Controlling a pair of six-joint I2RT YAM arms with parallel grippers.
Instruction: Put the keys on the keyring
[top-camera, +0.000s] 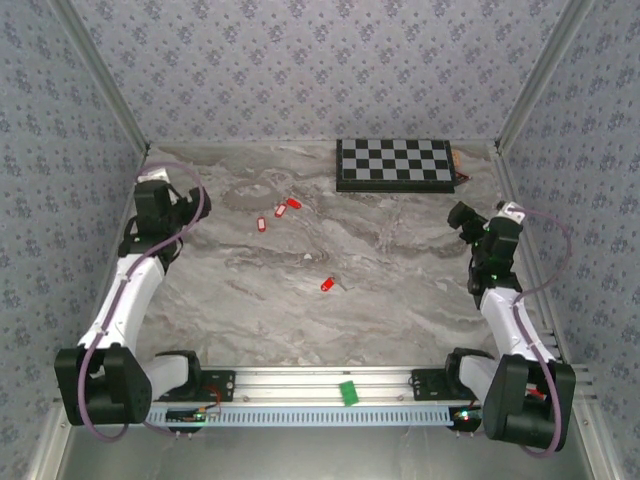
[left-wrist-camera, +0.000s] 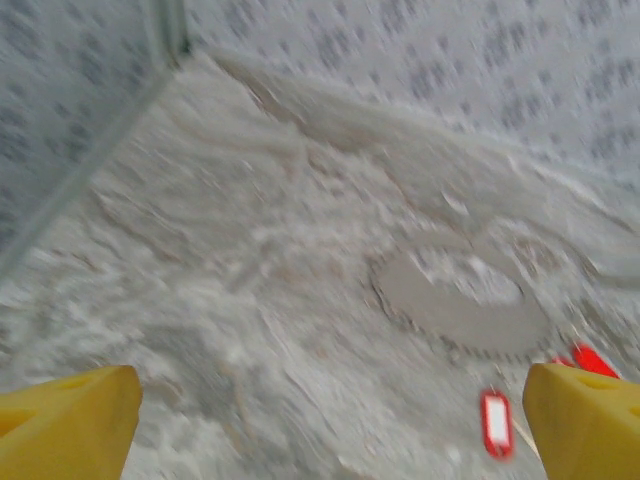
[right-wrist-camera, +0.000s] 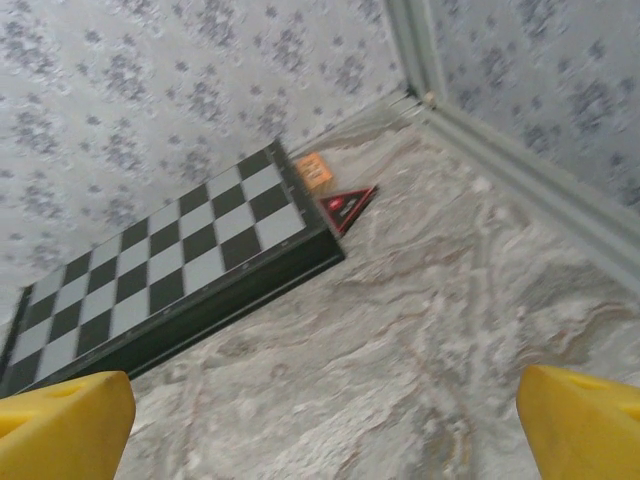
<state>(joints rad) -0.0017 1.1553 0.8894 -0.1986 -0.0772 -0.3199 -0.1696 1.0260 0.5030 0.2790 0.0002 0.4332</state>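
Likely step: approach for first pickup, nothing held.

State, left gripper (left-wrist-camera: 325, 425): jaws wide apart, empty, above the far-left corner area of the grey marble counter (top-camera: 400, 280), pointed at the thin grey-silver oval wire keyring (left-wrist-camera: 462, 300).
Keyring position: flat on the counter, near far edge, left of centre, faint against the marble.
State, right gripper (right-wrist-camera: 322, 425): jaws equally wide, empty, by the right edge, facing the black-and-white chessboard (top-camera: 395, 163) at the far edge, right of centre.
Tiny red-headed keys (top-camera: 292, 204): three close together just right of the keyring, fourth key (top-camera: 327, 285) alone near counter centre, well apart.

Advice:
- Drop left fingertips (left-wrist-camera: 580, 420) nearly onto the marble, straddle one long side of the wire, close slowly. Expect slip of thin wire.
- Tilt ring up once pinched, leaving an open span for threading.
- Swing right arm across to the cluster. Take nearest key by the red head, blade free.
- Ring opening and key holes too small to make out. Verify from wrist view before threading.
- Avoid crossing arms over the cluster.
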